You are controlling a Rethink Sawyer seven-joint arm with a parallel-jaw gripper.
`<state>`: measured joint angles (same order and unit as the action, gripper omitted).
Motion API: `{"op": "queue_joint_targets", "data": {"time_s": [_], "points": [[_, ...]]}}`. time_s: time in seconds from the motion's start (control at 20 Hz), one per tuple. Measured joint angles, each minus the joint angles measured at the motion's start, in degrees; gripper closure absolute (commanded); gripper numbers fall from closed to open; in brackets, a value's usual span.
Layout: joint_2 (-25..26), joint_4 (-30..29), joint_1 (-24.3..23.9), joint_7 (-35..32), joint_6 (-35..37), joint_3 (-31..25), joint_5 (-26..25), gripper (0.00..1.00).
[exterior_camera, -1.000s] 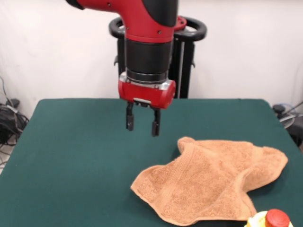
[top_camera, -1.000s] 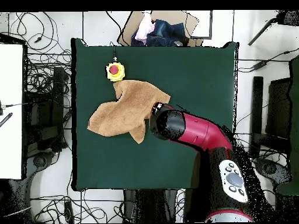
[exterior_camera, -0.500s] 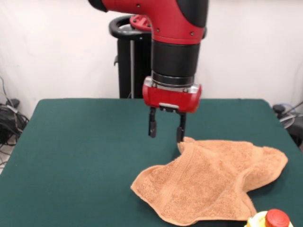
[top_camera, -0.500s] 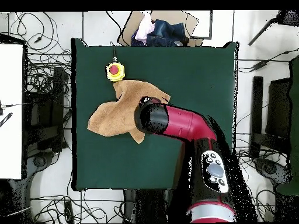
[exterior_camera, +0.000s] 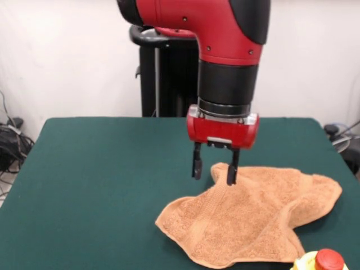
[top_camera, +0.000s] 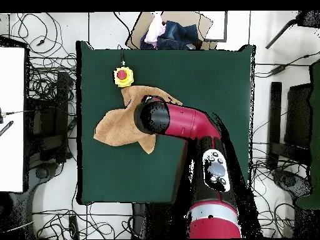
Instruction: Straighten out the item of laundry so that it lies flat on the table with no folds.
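The item of laundry is an orange-tan terry towel, crumpled and folded over itself, on the right front part of the dark green table. In the overhead view the towel spreads left of the arm, which covers part of it. My gripper hangs open well above the towel's left part, nearer the front camera than its raised far-left corner. Nothing is held between the fingers.
A yellow box with a red button sits at the table's front right edge, touching the towel; in the overhead view the button box lies beyond the towel. Cables and a pile of clothes lie off the table.
The arm has swung from the table's middle to the right in the front view, bringing the open gripper over the towel's left part. The towel has not moved.
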<state>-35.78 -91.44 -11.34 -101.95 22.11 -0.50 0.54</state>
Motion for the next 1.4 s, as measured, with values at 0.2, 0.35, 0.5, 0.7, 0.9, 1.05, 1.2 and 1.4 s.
{"op": "queue_joint_targets", "data": {"time_s": [0.2, 0.35, 0.5, 0.7, 0.9, 1.05, 1.2, 1.4], "points": [[0.9, 1.7, 0.8, 0.0, 0.0, 0.2, 0.9, 0.00], [1.5, 3.1, 0.9, 0.0, 0.0, 0.3, 1.8, 0.00], [2.5, 5.3, 0.9, 0.0, 0.5, 1.0, 2.3, 0.00], [4.7, 10.4, 0.8, 0.0, 2.7, 2.1, 2.8, 0.00], [6.3, 14.3, 0.7, 0.0, 4.3, 2.4, 3.6, 0.00], [7.5, 17.8, 0.3, 0.0, 6.0, 2.6, 4.1, 0.00], [7.8, 20.0, -0.8, 0.0, 7.4, 2.6, 4.1, 0.00], [7.8, 22.0, -2.8, 0.0, 8.9, 2.6, 4.0, 0.00]]}}
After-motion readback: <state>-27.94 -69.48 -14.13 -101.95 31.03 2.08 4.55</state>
